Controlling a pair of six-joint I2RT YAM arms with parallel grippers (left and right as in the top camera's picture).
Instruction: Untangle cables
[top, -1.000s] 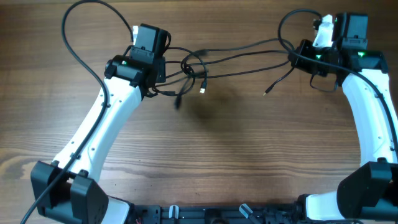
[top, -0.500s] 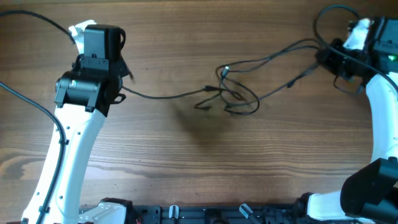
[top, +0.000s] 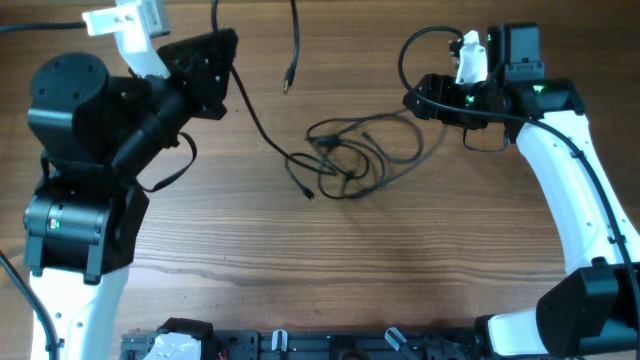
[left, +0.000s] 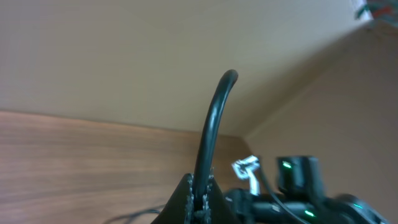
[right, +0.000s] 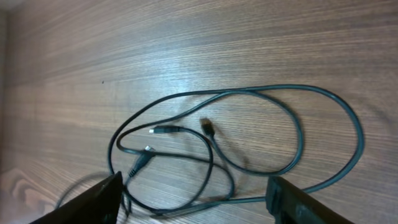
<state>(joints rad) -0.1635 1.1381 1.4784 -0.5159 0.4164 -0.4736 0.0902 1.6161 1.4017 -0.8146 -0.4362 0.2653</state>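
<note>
Cables (top: 340, 165), thin, black, slack overlapping loops, one strand lifted

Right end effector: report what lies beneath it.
Beneath the open right end effector, loose cables loop on the wooden table, with three plug ends visible. One finger covers where a loop runs on.

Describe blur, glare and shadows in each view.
Overhead: mostly sharp, the cable strands by the right gripper blurred, and evenly lit, with a faint shadow beside the cables; the left arm looms large. Left wrist: the held cable is fairly sharp, close to the lens. Right wrist: pale glare on the table; cables sharp, jaws dark and blurred at the bottom corners.
</note>
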